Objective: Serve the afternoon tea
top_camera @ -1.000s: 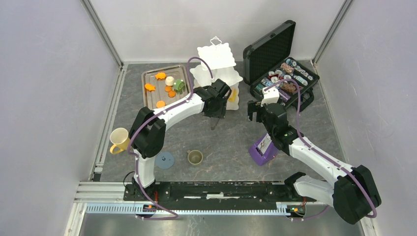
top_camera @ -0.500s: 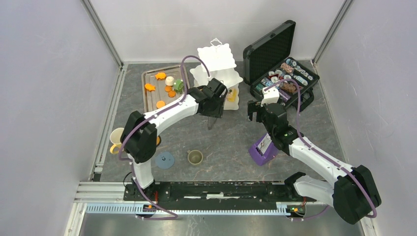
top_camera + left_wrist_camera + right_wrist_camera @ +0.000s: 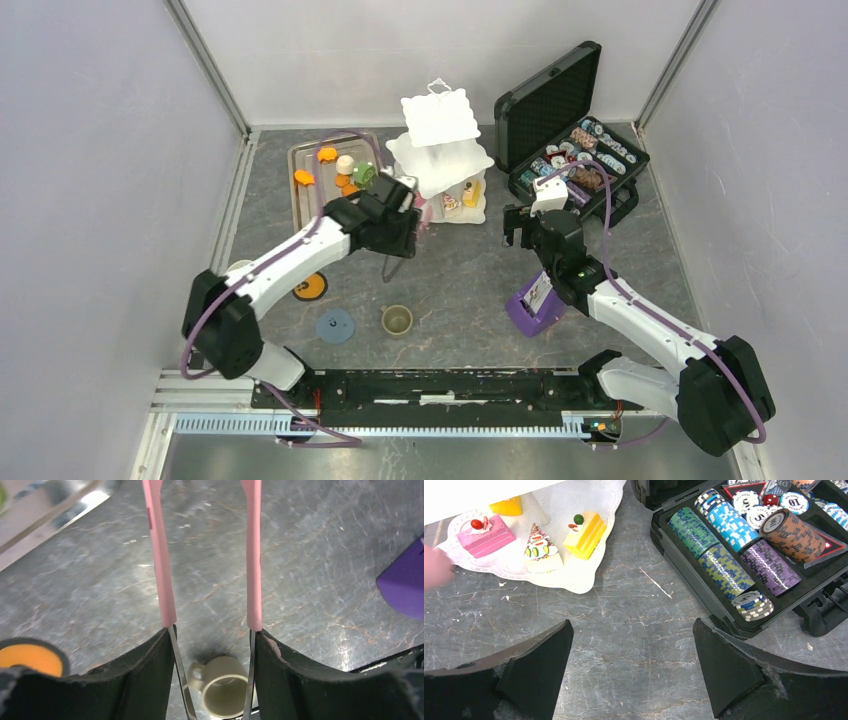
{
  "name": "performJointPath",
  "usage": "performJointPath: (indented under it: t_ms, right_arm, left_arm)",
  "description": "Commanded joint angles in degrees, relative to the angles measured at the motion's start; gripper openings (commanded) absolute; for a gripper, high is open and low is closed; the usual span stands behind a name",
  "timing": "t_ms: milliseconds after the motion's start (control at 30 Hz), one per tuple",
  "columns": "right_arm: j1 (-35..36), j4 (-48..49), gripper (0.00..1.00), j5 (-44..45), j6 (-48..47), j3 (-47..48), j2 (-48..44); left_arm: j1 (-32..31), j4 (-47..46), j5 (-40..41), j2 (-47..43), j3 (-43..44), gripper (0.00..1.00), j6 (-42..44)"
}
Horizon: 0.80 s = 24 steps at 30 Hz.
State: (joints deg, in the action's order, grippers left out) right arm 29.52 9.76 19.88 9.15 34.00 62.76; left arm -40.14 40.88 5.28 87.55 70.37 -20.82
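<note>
Looking down from above, you lose much beneath the left arm: the yellow mug (image 3: 236, 267) shows only as a pale sliver at the arm's edge, too little to be sure of, but the orange coaster (image 3: 309, 287) is almost wholly in view. The near corner of the metal tray (image 3: 306, 203) is also hidden, though its toy vegetables (image 3: 345, 165) lie in plain sight at the far end. Your left gripper (image 3: 211, 640) clamps the pink tongs (image 3: 162, 570), whose two arms stand apart with nothing between them; their tips run out of the wrist view's top edge. Between the fingers that view shows the olive cup (image 3: 222, 697), upright on the table (image 3: 470, 270) and cut off by the frame. Your right gripper (image 3: 632, 625) hovers with its fingers spread wide and nothing in them, over bare table between the white stand (image 3: 440, 150) and the chip case (image 3: 580, 160). On the stand's bottom tier sit a pink slice (image 3: 485, 534) and a yellow slice (image 3: 585, 534); the upper tiers hide whatever lies farther back. A blue-grey coaster (image 3: 335, 325) lies just left of the cup, and the purple card holder (image 3: 535, 305) is partly behind the right arm. The surface is grey, marbled and glossy, enclosed by pale walls with metal rails at the corners.
</note>
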Motion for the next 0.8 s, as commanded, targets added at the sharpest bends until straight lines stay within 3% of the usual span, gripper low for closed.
performJointPath:
  t_ms: [0,167,367,533,767]
  right_arm:
    - [0.2,1.1,0.98,-0.2,0.1,1.4,0.3]
    - [0.1,1.1,0.98,-0.1,0.0,1.5,0.5]
    - [0.2,1.0,0.98,-0.2,-0.1,1.5,0.2]
    - [0.3,1.2,0.98,0.0,-0.3,1.3,-0.2]
    - [0.2,1.3,0.98,-0.1,-0.2,1.2,-0.3]
  left_arm:
    - [8.9,0.0,-3.9,-8.7,-2.9,0.61,2.5]
    - [21.2,-0.2,-6.7,-10.8,-0.7,0.63,5.2]
    - [31.8,-1.6,-11.3,-2.5,8.6,0.64,6.7]
    - [34.7,0.1,-16.4,7.3,17.9,0.66,7.2]
    - [36.4,11.1,-19.4,22.2,34.9,0.66,10.9]
